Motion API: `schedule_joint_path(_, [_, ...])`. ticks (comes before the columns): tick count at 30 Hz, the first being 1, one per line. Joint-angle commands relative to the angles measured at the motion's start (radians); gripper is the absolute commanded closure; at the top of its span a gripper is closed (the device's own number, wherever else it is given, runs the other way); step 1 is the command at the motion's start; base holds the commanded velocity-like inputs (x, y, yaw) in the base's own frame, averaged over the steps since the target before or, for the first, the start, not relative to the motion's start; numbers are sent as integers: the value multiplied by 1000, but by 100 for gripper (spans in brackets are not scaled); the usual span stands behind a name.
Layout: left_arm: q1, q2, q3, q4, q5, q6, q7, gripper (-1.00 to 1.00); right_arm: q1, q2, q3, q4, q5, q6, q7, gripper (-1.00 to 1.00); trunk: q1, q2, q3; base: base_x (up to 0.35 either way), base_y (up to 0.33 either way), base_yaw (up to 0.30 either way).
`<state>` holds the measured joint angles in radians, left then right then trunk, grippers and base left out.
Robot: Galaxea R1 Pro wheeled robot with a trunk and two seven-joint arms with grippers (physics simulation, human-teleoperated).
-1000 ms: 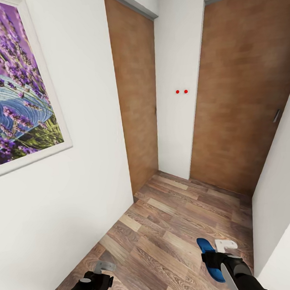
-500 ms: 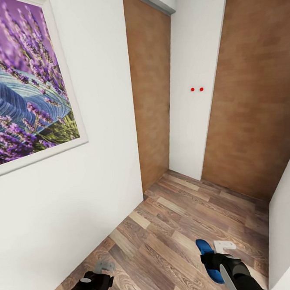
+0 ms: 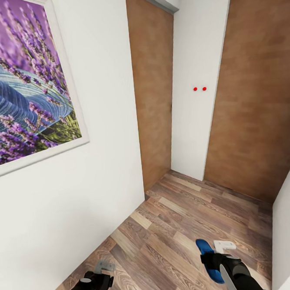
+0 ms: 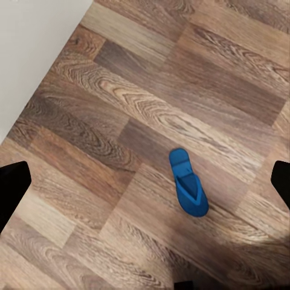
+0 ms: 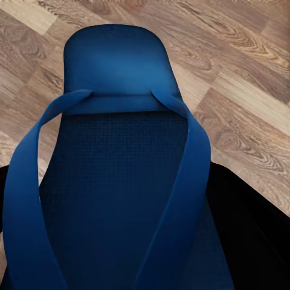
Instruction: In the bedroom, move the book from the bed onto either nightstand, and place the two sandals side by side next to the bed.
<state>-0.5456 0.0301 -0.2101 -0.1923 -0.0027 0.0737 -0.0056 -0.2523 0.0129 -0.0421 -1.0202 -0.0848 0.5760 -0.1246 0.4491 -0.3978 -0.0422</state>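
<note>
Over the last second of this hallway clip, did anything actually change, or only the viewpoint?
Only the viewpoint: the head camera swung left, so the lavender picture, both doors and the red dots slid rightward in frame. The right gripper still holds a blue sandal, the left gripper stays empty, and another sandal lies on the floor.

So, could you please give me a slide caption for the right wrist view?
Right end effector carrying a blue sandal above the wood-plank floor.
</note>
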Motion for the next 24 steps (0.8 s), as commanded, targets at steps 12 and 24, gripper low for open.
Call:
schedule_joint_path(12, [0,1,-5,-3,0,6,-1,-100,-1,1,-1,29,-8,-71,-8,100,1,-2,-2,56,0,1])
schedule_joint_path(24, [0,1,-5,-3,0,7,-1,-100,-1,1,1,34,-7,-77,-8,100,1,-2,-6,2,0,140])
